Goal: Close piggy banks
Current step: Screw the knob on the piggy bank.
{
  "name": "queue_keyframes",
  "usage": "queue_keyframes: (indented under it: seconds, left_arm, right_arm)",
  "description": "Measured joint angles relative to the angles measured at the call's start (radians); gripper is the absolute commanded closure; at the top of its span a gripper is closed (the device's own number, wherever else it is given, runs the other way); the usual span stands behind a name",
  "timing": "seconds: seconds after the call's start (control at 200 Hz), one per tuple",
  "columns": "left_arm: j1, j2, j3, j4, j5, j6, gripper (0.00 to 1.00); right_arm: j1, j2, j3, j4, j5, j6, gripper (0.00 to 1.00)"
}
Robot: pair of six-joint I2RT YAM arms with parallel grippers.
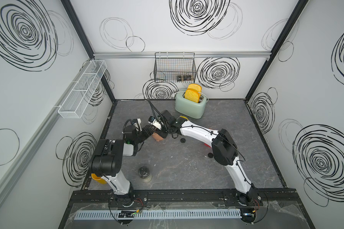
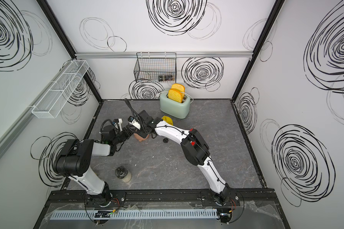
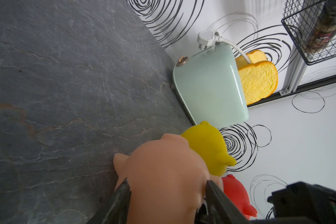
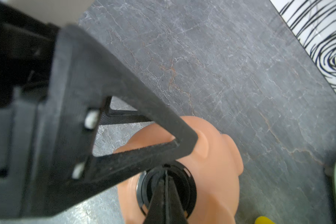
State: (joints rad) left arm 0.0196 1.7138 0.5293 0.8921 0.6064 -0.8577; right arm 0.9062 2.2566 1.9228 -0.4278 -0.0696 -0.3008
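Pink pig (image 3: 163,174): your left jaws grasp it; right jaws, clenched, press its plug (image 4: 166,186). Yellow pig (image 3: 206,147), red pig (image 3: 235,192) pending; spare plugs (image 1: 183,140) at three o'clock.

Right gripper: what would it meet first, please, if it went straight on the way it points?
The plug in the pink pig's belly hole: the right gripper, shut, points straight at it and seems to touch it, though depth is unclear.

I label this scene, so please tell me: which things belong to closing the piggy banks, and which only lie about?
Job: pale pink plastic piggy bank, yellow plastic piggy bank, red plastic piggy bank, black round plugs.
Lying about: mint-green toaster with bread slices, black-lidded clear jar, yellow mug, black wire basket.
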Motion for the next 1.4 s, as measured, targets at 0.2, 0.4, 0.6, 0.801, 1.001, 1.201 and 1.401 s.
queue_keyframes:
  seconds: [0.2,0.4,0.6,0.801,1.001,1.201,1.401]
  left_arm:
    - [0.0,0.0,0.0,0.001,0.004,0.0,0.35]
    - [0.0,0.0,0.0,0.001,0.004,0.0,0.35]
    - [0.0,0.003,0.002,0.002,0.003,0.0,0.35]
    - [0.0,0.003,0.002,-0.002,0.003,-0.003,0.3]
    - [0.019,0.003,0.002,0.002,0.022,-0.035,0.18]
    - [0.023,0.014,0.032,0.013,0.057,-0.072,0.13]
    - [0.011,0.064,0.106,0.006,0.085,-0.067,0.13]
  right_arm:
    - [-0.013,-0.019,-0.043,0.041,-0.044,-0.075,1.0]
    - [-0.013,-0.019,-0.044,0.042,-0.042,-0.048,1.0]
    - [-0.013,-0.019,-0.048,0.049,-0.01,0.024,1.0]
    - [-0.013,-0.027,-0.077,0.086,-0.01,0.062,1.0]
    - [-0.013,-0.035,-0.093,0.099,-0.022,0.064,1.0]
    - [-0.013,-0.039,-0.099,0.101,-0.029,0.056,1.0]
    - [-0.017,-0.039,-0.099,0.101,-0.033,0.049,1.0]
